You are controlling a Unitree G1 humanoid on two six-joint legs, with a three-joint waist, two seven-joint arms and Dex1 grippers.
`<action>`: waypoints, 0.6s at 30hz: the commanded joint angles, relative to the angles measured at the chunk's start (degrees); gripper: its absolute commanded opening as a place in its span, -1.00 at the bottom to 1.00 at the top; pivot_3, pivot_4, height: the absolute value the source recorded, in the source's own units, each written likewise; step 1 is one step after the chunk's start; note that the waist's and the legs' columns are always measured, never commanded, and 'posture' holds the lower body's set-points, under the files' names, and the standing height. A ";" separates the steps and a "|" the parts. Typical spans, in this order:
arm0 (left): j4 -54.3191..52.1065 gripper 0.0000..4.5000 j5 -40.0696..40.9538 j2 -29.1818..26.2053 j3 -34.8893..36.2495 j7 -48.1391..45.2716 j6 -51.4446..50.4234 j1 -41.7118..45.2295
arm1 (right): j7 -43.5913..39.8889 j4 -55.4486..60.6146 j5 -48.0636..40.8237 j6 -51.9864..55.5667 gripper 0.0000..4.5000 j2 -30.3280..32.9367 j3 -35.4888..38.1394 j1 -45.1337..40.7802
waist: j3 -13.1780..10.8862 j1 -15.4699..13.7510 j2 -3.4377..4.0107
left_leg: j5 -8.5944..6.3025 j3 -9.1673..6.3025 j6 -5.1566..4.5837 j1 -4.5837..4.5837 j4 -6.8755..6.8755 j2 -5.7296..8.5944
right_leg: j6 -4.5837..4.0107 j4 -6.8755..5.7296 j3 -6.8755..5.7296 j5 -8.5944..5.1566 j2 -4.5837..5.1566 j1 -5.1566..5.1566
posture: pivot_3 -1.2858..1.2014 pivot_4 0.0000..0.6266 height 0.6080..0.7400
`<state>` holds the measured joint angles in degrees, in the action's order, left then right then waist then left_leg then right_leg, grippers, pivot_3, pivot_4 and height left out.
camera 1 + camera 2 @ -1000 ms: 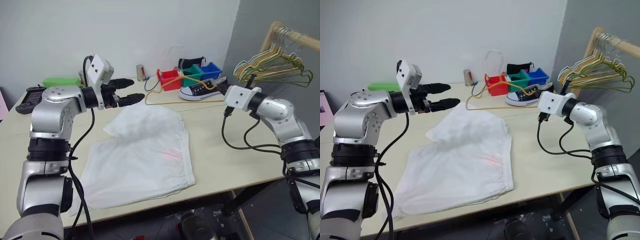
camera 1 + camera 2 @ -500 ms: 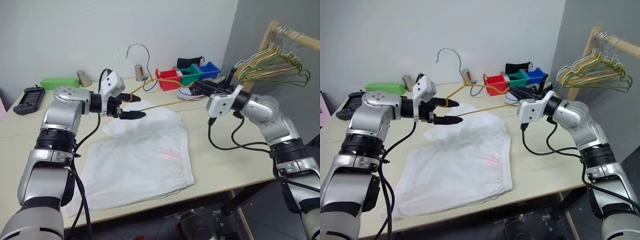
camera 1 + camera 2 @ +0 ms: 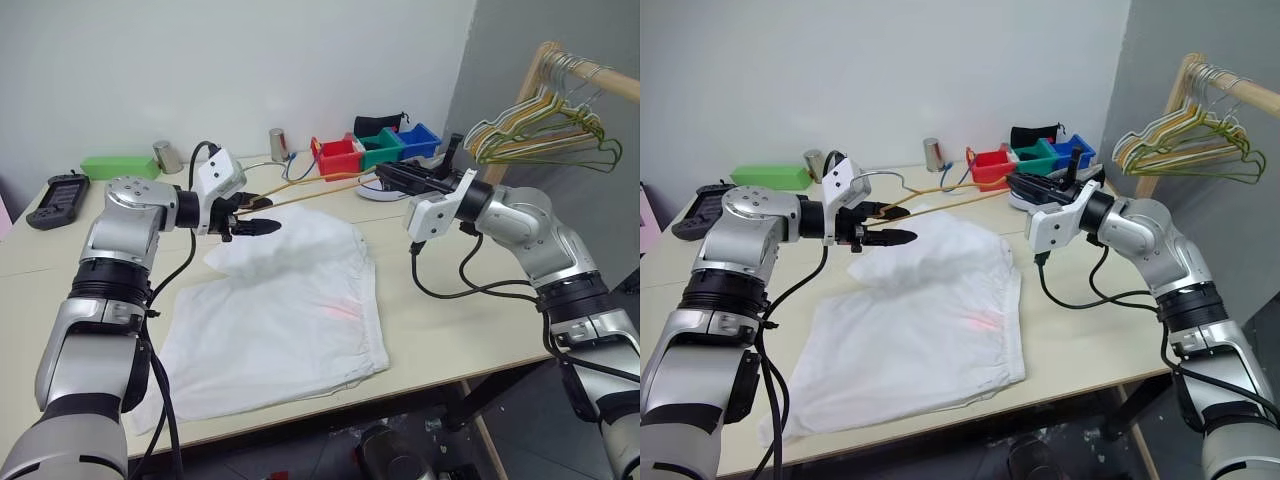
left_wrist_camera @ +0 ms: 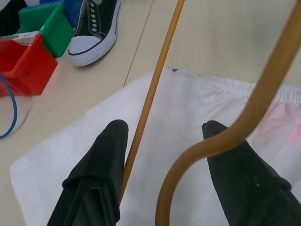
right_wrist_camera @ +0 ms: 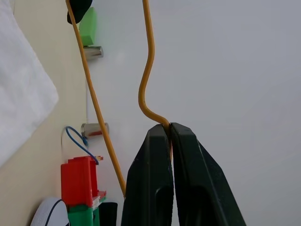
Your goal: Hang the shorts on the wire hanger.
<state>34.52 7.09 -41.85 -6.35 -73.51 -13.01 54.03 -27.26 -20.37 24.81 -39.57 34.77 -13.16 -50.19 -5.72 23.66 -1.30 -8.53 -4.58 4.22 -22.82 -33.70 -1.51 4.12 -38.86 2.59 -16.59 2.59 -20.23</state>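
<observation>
Shorts (image 3: 280, 320) lie flat on table (image 3: 450, 300), waistband toward right side of table; wire hanger (image 3: 310, 190) held above them, right gripper (image 5: 170, 136) pinched on its end, left gripper (image 4: 164, 132) half-open, wires between fingers. Advice: close left fully before threading leg
</observation>
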 commanded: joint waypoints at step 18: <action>-2.90 0.11 -0.60 0.04 0.56 -0.56 2.72 -0.46 | 0.22 0.09 -1.64 1.50 -1.00 0.51 1.32 -2.60 | 0.00 -0.01 0.00 | 0.00 -0.01 0.00 0.01 0.00 0.00 | 0.00 -0.03 -0.01 0.00 0.00 0.01 | -0.20 -1.00 1.00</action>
<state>33.33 6.14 -41.22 -6.81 -73.52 -11.77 52.42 -27.43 -20.74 24.59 -38.05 34.88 -13.12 -50.39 -5.72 23.65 -1.30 -8.52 -4.59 4.22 -22.81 -33.71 -1.51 4.13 -38.89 2.59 -16.59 2.59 -20.22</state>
